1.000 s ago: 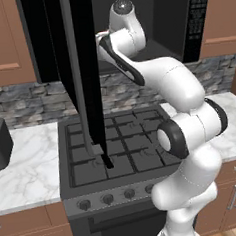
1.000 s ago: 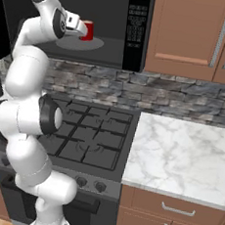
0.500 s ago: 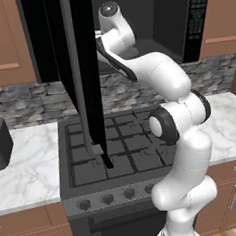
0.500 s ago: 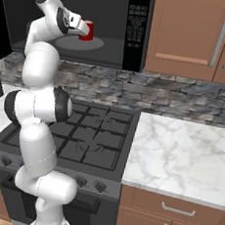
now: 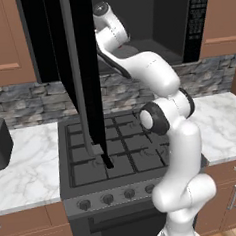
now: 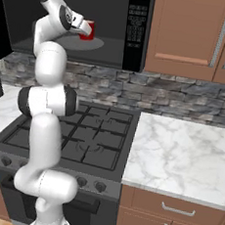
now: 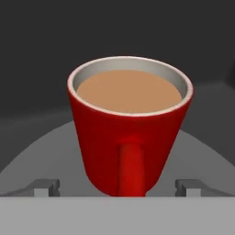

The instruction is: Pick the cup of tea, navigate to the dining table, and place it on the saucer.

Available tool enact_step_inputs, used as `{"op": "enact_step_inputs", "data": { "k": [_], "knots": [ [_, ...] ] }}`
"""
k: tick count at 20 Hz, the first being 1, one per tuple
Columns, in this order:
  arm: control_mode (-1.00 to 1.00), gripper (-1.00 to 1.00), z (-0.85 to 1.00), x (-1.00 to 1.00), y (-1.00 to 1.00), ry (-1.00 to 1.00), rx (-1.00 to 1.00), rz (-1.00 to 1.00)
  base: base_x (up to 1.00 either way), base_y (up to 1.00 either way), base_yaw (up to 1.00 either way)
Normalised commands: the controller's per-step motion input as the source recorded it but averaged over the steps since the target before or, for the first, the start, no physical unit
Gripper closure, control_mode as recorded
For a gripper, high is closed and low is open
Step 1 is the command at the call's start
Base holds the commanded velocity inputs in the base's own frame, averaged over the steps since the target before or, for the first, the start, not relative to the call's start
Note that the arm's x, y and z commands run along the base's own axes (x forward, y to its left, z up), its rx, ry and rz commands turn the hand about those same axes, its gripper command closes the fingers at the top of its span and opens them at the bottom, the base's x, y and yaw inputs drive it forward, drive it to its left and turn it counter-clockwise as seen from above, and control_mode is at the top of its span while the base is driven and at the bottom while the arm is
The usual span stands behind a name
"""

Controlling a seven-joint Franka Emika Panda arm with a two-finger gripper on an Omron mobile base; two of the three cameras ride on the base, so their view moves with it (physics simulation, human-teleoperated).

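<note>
Fingertips [image 7: 47, 186] spread wide, empty, I straddle the cup of tea [image 7: 130, 124], its handle facing me, on the grey turntable [image 7: 41, 156] inside the microwave [image 6: 118, 26]. Grasping comes first; next I judge: ease forward, close.

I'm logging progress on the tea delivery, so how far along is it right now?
Early stage. Done: the microwave door is open and the arm reaches inside. In hand: the gripper sits open, one fingertip either side of the cup of tea, handle facing it, cup upright on the grey turntable. Left: closing, lifting out, driving to the table, placing on the saucer.
</note>
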Motion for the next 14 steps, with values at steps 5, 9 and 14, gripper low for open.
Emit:
{"op": "enact_step_inputs", "data": {
  "k": [5,9,14],
  "knots": [
    [-1.00,-1.00,0.03,0.38,0.00,0.02,0.04,-0.07,0.00,0.00,0.00],
    [-1.00,-1.00,0.01,0.06,0.00,0.01,0.03,-0.05,0.00,0.00,0.00],
    [-1.00,-1.00,0.00,0.00,0.00,0.00,0.00,-0.06,0.00,0.00,0.00]
  ]
}}
